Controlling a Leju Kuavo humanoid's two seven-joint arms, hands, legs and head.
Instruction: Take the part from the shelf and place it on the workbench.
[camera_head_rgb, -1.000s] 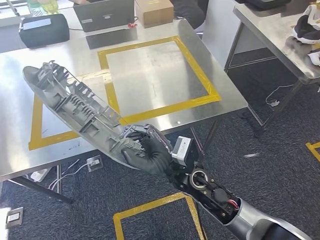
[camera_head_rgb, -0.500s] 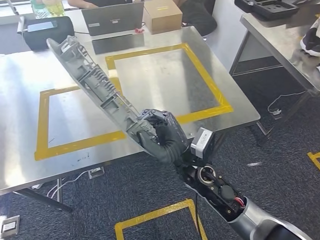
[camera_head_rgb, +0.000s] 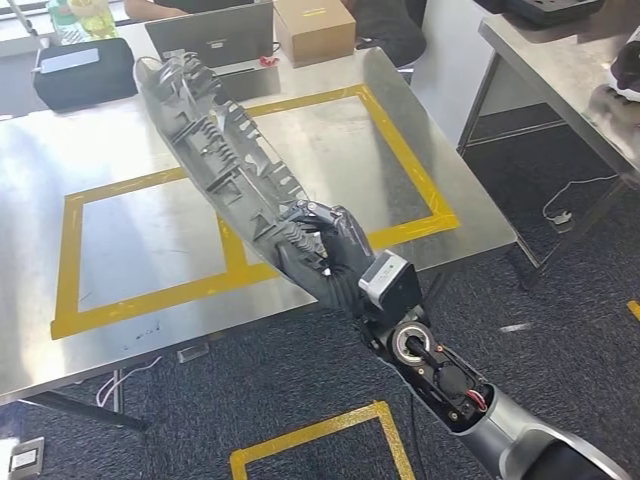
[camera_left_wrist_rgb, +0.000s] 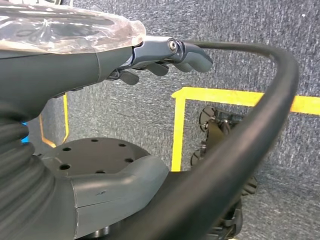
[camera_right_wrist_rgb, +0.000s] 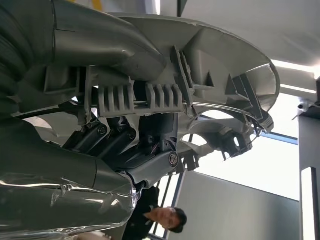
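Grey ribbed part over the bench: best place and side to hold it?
Likely the near edge, from below, where the right hand holds the part now. That edge fits the hand, and the ribbed open face gives fingers purchase. The far end is rounded.

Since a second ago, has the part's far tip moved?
Yes. The grey part, held by the right hand, swung its tip from over the left yellow-taped square toward the laptop.

Part (camera_head_rgb: 219, 140) above workbench (camera_head_rgb: 151, 250), laptop (camera_head_rgb: 211, 35) and box (camera_head_rgb: 313, 28) behind it
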